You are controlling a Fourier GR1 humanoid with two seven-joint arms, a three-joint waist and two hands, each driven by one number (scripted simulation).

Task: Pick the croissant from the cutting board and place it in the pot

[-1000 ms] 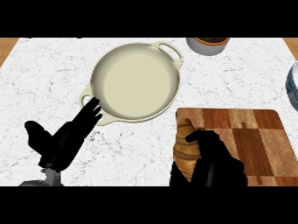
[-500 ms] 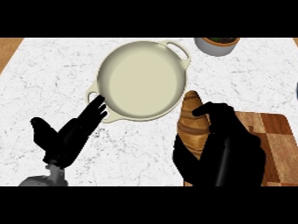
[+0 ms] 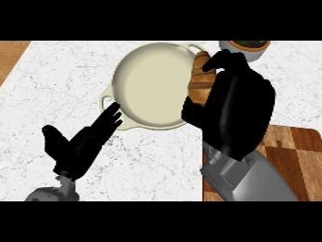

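The croissant (image 3: 202, 75) stands lengthwise up the view, its far tip pointing away from the robot, over the right rim of the cream pot (image 3: 149, 87). The right hand (image 3: 229, 106) is curled round it. The left hand (image 3: 80, 144) rests with fingers straight beside the pot. The tabletop (image 3: 65, 80) is white marble; the cutting board (image 3: 296, 156) lies at lower right.

The pot (image 3: 153, 85) sits left of and behind the cutting board (image 3: 296, 156).
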